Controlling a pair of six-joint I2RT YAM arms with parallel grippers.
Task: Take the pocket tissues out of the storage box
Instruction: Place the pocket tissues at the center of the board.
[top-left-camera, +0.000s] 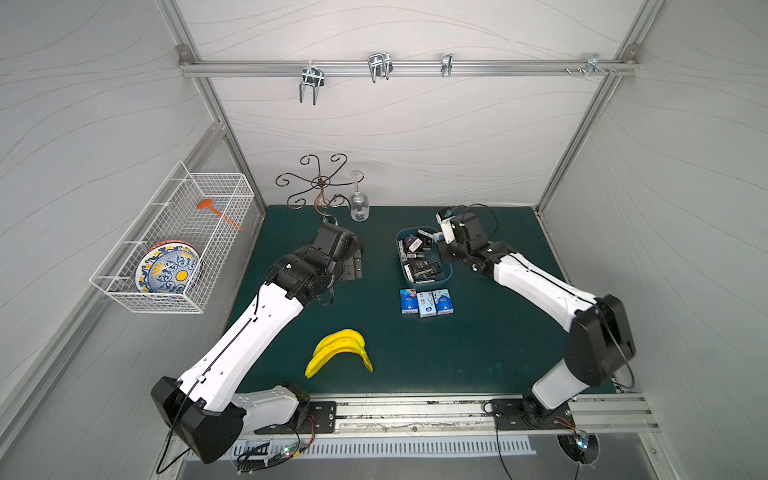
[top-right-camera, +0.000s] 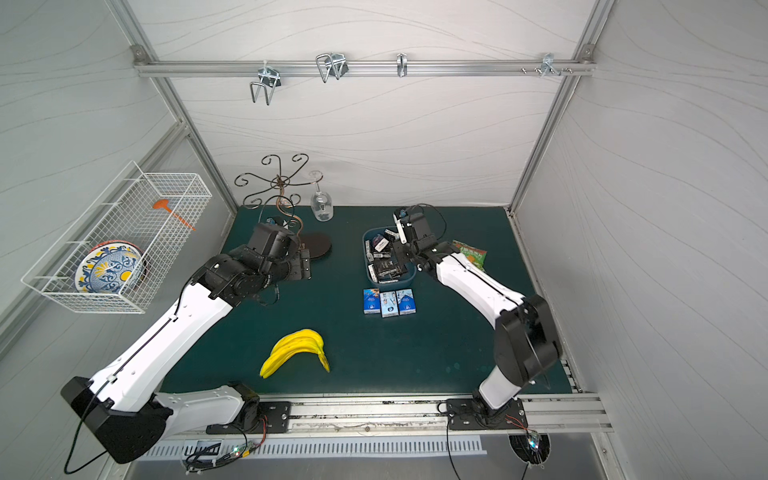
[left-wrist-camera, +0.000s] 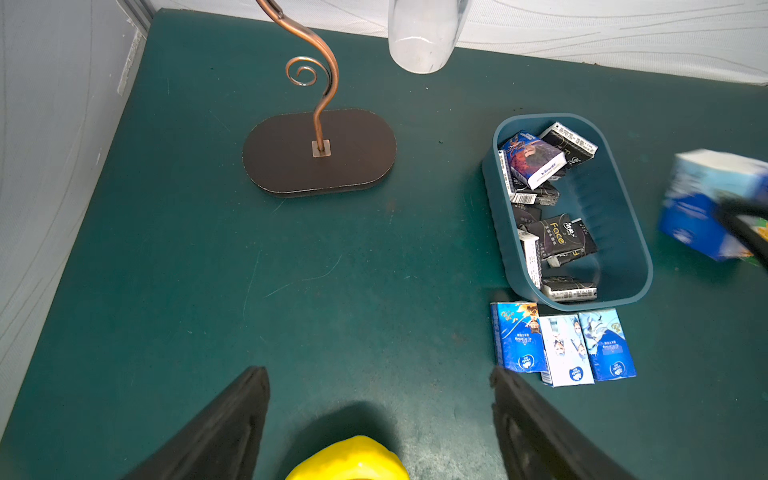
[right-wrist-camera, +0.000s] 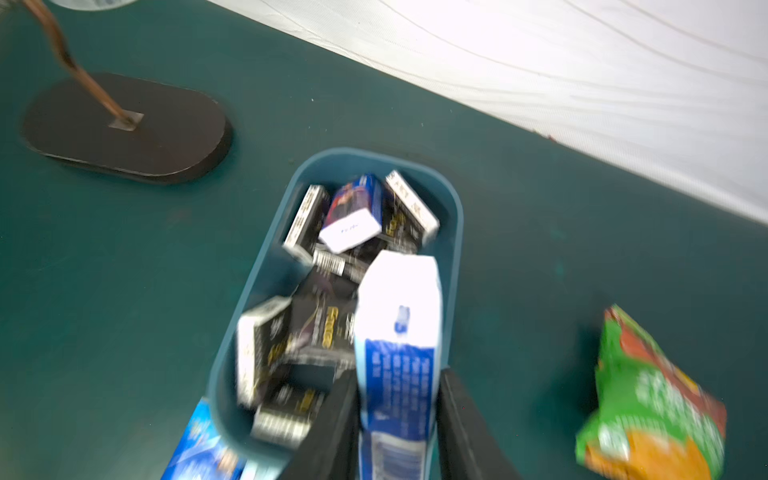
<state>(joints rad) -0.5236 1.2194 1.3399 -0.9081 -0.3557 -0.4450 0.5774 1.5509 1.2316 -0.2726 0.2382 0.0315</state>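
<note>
In both top views we see the storage box (top-left-camera: 429, 285) (top-right-camera: 411, 275) on the green tabletop (top-left-camera: 478, 353), far from the arms' bases, with pocket tissues (top-left-camera: 420, 262) heaped inside it. A row of three packets (top-left-camera: 426, 301) lies flat just beside its near end. The right arm's wrist bends over the box's right edge and hides what it carries. The left arm rests near a curly metal stand (top-left-camera: 320, 185), and a bunch of bananas (top-left-camera: 338, 353) lies well apart from the box. A snack bag (top-right-camera: 470, 253) shows behind the right arm.

From the left wrist, we find the left fingers (left-wrist-camera: 232, 415) wide apart with nothing between them, above bare tabletop. The box holds mostly black packs and one purple-blue one.

From the right wrist, though blurred, the right fingers (right-wrist-camera: 461, 424) are clamped on a blue-and-white packet (right-wrist-camera: 399, 332), which stands upright between them over the box's near end. The snack bag lies on the tabletop, apart from the box.
</note>
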